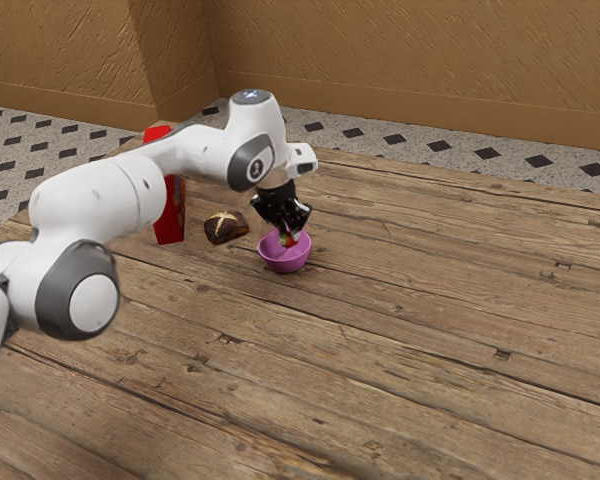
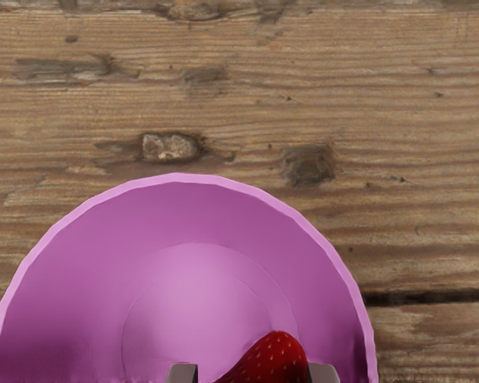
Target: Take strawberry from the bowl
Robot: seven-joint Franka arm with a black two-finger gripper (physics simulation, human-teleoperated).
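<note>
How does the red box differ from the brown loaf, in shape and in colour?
The red box stands tall and narrow, while the brown loaf is low and squat. The box is bright red; the loaf is dark brown with a pale cross on top. Both are on the wooden table.

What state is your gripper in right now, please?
Gripper: closed on the strawberry.
</note>
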